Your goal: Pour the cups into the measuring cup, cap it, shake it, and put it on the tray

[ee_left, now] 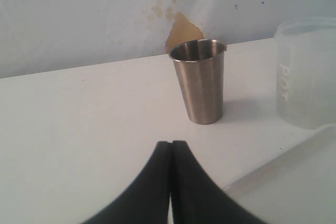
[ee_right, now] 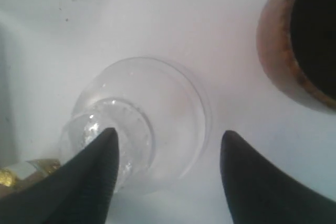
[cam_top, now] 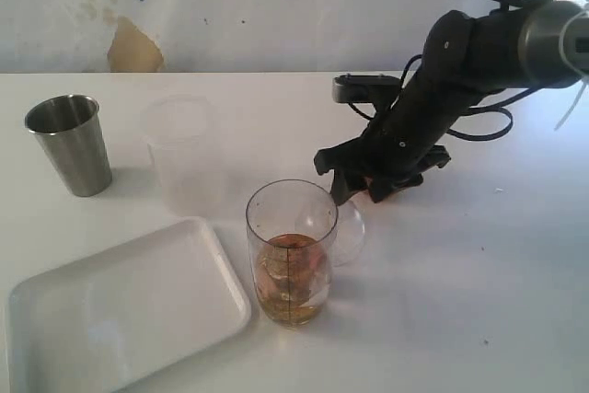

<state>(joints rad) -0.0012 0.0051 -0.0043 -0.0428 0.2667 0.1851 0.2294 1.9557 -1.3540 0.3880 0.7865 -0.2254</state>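
The right gripper [ee_right: 168, 142] hangs low over the clear lid [ee_right: 142, 124], fingers apart. The lid lies on the desk [cam_top: 479, 301] between them, close under one finger and clear of the other. The wooden cup [ee_right: 299, 40] stands just beside it. The measuring cup [cam_top: 292, 250], with amber contents, stands right against the lid, and the tray [cam_top: 120, 306] sits close on its other side. To the right there is bare desk. The left gripper [ee_left: 170, 145], fingers together, faces the tumbler [ee_left: 199, 82], with the frosted cup [ee_left: 310, 77] near it.
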